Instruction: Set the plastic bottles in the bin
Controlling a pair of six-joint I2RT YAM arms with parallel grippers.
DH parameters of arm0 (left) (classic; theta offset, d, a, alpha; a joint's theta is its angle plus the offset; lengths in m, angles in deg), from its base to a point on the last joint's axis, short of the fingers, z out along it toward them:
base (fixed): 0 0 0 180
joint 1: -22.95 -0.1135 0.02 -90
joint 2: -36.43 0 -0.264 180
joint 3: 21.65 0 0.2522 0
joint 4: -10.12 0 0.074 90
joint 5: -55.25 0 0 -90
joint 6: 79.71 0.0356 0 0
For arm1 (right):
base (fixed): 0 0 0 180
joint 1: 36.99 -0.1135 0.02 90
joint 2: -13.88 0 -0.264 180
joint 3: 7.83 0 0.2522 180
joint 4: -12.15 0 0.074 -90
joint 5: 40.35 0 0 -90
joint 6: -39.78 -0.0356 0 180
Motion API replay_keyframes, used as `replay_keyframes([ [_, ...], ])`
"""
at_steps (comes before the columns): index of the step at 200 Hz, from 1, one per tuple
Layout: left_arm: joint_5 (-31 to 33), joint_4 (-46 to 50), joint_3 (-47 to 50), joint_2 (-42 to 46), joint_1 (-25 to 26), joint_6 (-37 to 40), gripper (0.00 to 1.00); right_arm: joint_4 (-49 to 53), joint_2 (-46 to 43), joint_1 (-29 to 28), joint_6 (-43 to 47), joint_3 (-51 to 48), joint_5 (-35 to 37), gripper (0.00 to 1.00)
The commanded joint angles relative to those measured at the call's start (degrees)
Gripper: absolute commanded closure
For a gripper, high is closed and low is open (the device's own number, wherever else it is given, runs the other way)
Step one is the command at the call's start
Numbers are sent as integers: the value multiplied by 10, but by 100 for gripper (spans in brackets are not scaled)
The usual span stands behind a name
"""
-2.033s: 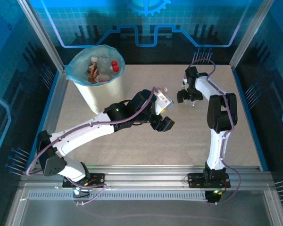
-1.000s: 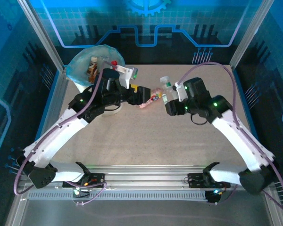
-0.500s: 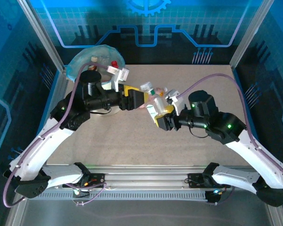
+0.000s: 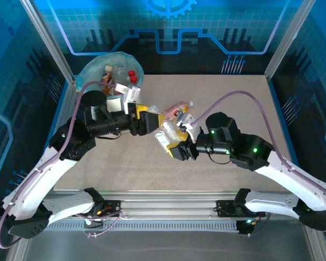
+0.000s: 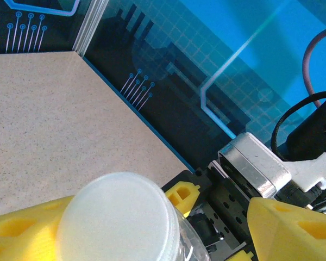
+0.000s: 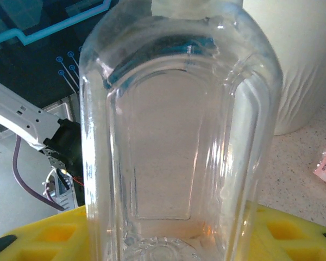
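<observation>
The task is partly done: at least three plastic bottles [image 4: 131, 75] are seen inside the one bin [image 4: 87, 75]. One clear bottle [image 6: 179, 152] is clamped in the right gripper [image 4: 174, 145], its cap [image 5: 119, 217] between the left gripper's [image 4: 152, 122] parted jaws. One pink-labelled bottle [image 4: 176, 109] is left lying on the table [image 4: 233, 119].

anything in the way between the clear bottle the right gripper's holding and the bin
No loose object lies between them. The clear bottle is held by the right gripper; the left arm spans the space toward the bin, with the left gripper open around the cap. The pink-labelled bottle lies farther back, off that line.
</observation>
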Motion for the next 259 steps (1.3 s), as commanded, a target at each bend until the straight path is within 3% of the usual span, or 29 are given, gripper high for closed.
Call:
replay_keyframes([
  [1,7,-26,14,19,-2,13,22,-24,7,-19,16,15,21,46],
  [38,9,-23,20,25,-1,12,28,-26,19,-38,25,21,45,46],
  [97,73,5,19,38,-2,11,63,-24,38,-48,30,32,65,42],
  [110,89,10,14,40,-2,14,69,-23,40,-48,28,35,72,33],
  [122,111,11,7,39,-2,19,73,-23,41,-49,22,40,88,19],
  [145,202,34,-35,19,-3,53,72,-25,43,-50,20,48,124,1],
  [151,227,48,-55,6,-6,73,72,-25,43,-49,20,51,137,0],
  [169,272,87,-127,-44,-50,115,75,-22,44,-49,23,61,169,0],
  [218,247,135,-308,-180,-248,169,79,8,49,-49,24,83,203,0],
  [259,249,148,-381,-293,-359,203,80,24,50,-49,9,77,207,0],
])
